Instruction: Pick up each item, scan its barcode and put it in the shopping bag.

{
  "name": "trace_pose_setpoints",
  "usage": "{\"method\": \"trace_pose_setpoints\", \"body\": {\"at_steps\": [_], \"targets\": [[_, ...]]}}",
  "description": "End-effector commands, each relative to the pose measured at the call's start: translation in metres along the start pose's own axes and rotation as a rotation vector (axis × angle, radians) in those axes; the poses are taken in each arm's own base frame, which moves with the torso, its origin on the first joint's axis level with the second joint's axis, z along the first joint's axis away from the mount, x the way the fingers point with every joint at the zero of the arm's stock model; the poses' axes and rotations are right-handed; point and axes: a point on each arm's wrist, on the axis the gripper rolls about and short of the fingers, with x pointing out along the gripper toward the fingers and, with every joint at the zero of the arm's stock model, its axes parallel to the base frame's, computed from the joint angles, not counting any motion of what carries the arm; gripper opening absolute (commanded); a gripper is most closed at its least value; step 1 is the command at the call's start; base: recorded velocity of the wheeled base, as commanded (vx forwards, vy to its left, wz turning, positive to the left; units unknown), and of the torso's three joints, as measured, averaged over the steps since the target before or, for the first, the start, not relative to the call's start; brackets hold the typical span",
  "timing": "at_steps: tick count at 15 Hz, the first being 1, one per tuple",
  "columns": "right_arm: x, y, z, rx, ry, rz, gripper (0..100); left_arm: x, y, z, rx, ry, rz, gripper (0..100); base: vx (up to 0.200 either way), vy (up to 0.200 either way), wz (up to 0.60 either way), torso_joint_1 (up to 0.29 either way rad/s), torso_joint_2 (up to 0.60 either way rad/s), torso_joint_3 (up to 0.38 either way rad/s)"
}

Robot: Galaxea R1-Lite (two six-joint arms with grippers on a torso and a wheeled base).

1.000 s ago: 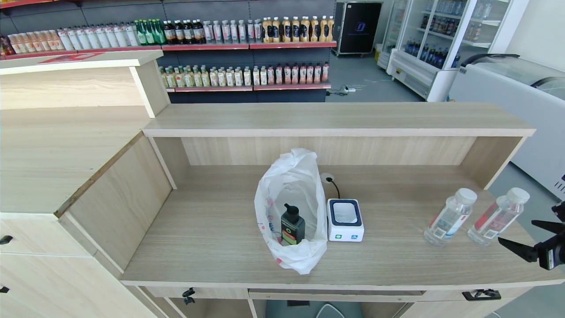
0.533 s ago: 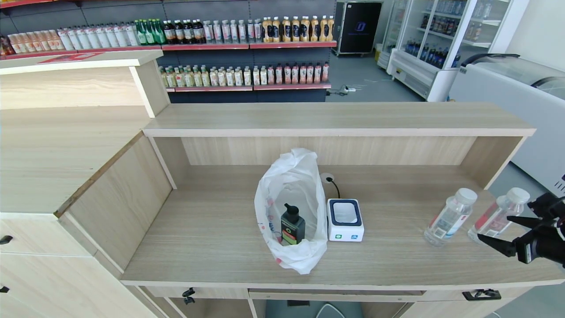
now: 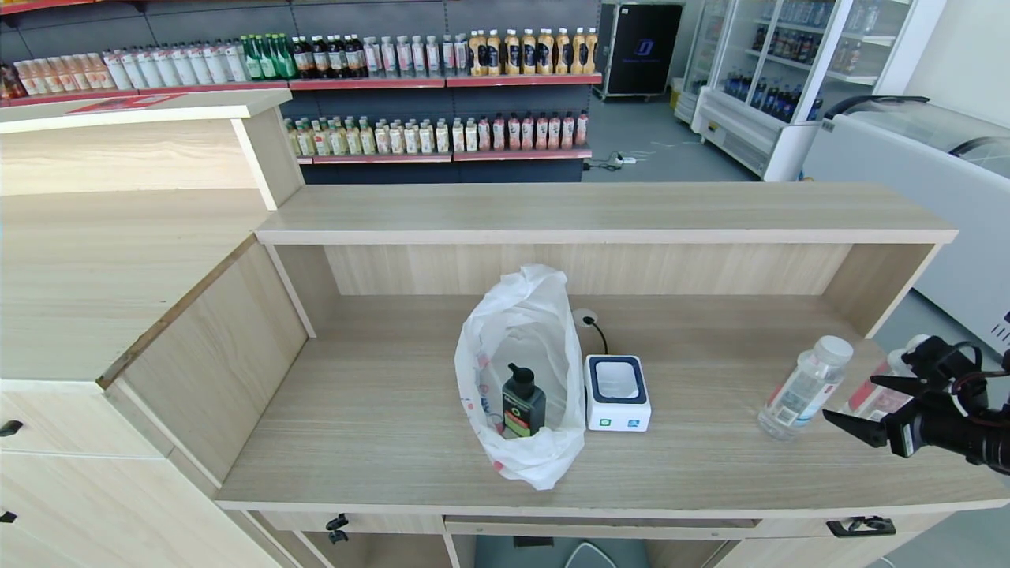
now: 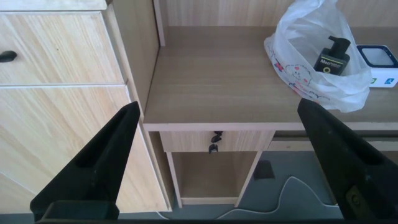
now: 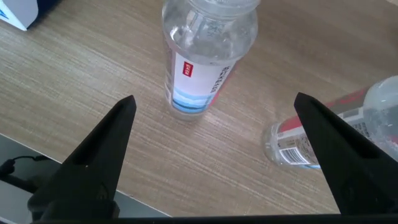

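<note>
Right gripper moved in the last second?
Yes. The right gripper has shifted left, from the counter's right end toward the scanner, and is now open beside the rightmost water bottle.

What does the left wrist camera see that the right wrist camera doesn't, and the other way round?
Left wrist view: the white plastic shopping bag with the dark pump bottle inside, and the pale wooden drawer cabinet.

Right wrist view: one clear plastic water bottle and a second clear plastic water bottle, both with red-and-white labels.

Both: the light wooden counter top, a corner of the white-and-blue scanner box, and each arm's own black fingers spread open, the left end effector and the right end effector.
</note>
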Motion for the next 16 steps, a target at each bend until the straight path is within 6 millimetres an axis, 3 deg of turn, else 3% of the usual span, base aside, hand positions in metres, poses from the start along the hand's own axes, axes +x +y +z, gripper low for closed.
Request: {"method": "trace_pose_setpoints", "body": {"at_steps": [1, 8, 16], "targets": [[0.006, 0.001, -0.001, 0.0, 0.002, 0.013, 100, 0.0, 0.0, 0.0, 0.0, 0.001, 0.0, 100, 0.0, 0.0, 0.0, 0.0, 0.0, 0.0], [0.028, 0.012, 0.004, -0.024, -0.011, 0.075, 100, 0.0, 0.0, 0.0, 0.0, 0.001, 0.0, 100, 0.0, 0.0, 0.0, 0.0, 0.0, 0.0], [0.047, 0.007, -0.002, -0.045, -0.029, 0.077, 100, 0.0, 0.0, 0.0, 0.0, 0.001, 0.0, 100, 0.0, 0.0, 0.0, 0.0, 0.0, 0.0]]}}
